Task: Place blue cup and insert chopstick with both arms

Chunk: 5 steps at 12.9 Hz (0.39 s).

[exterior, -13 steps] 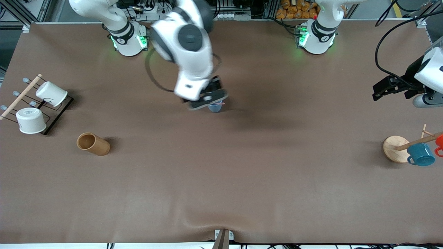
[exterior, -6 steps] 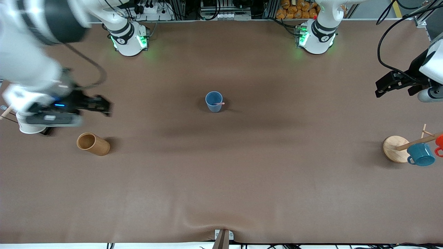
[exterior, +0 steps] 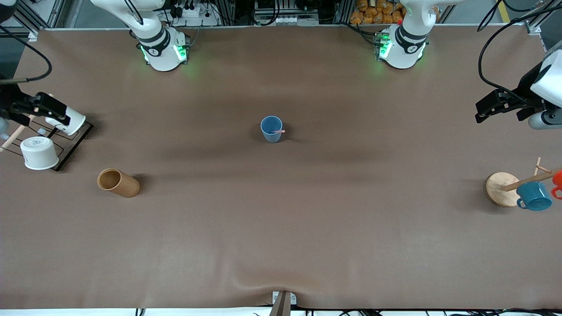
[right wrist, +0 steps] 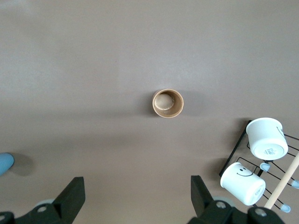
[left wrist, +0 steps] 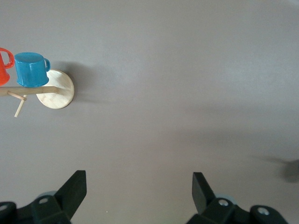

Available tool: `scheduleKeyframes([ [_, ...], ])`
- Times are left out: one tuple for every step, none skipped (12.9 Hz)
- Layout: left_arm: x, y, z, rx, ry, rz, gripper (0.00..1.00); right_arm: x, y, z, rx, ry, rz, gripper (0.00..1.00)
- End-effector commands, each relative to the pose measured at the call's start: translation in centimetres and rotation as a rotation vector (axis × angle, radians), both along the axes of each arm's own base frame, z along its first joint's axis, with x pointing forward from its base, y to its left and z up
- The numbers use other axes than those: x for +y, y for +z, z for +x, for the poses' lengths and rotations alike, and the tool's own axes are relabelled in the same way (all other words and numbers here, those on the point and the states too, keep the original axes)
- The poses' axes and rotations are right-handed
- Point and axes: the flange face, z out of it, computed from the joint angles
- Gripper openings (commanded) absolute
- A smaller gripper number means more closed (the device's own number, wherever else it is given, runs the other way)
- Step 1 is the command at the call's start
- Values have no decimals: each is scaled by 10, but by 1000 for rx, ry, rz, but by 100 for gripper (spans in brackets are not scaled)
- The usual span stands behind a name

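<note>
The blue cup (exterior: 271, 128) stands upright in the middle of the table, and its edge also shows in the right wrist view (right wrist: 4, 164). The pink chopstick (exterior: 278, 131) rests in it, with its tip over the rim. My right gripper (exterior: 55, 112) hangs open and empty over the white-cup rack at the right arm's end of the table. Its jaws are wide apart in the right wrist view (right wrist: 138, 184). My left gripper (exterior: 483, 110) is open and empty in the air at the left arm's end (left wrist: 138, 179).
A brown wooden cup stands upright near the rack (exterior: 74, 145) that holds two white cups (exterior: 39, 152). A wooden mug stand (exterior: 502, 188) with a teal mug (exterior: 534, 195) and a red mug (exterior: 557, 180) stands at the left arm's end.
My right arm has swung away from the blue cup to the right arm's end of the table, leaving the chopstick in the cup. The left gripper has barely moved.
</note>
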Motion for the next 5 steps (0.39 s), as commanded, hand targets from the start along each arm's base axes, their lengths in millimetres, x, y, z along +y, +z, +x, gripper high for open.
scheduleKeyframes([
  [-3, 19, -10, 8, -20, -20, 100, 6, 3, -11, 6, 7, -11, 100],
  [-4, 18, -12, 20, -21, -19, 100, 8, 2, -11, 7, 7, -11, 100],
  [-6, 18, -14, 33, -24, -19, 100, 11, 2, -13, 18, 10, -11, 100],
  [-8, 18, -17, 48, -27, -19, 100, 11, 2, -13, 18, 10, -11, 100],
  [-11, 25, -18, 39, -32, -22, 100, 11, 1, -12, 20, 10, -11, 100],
])
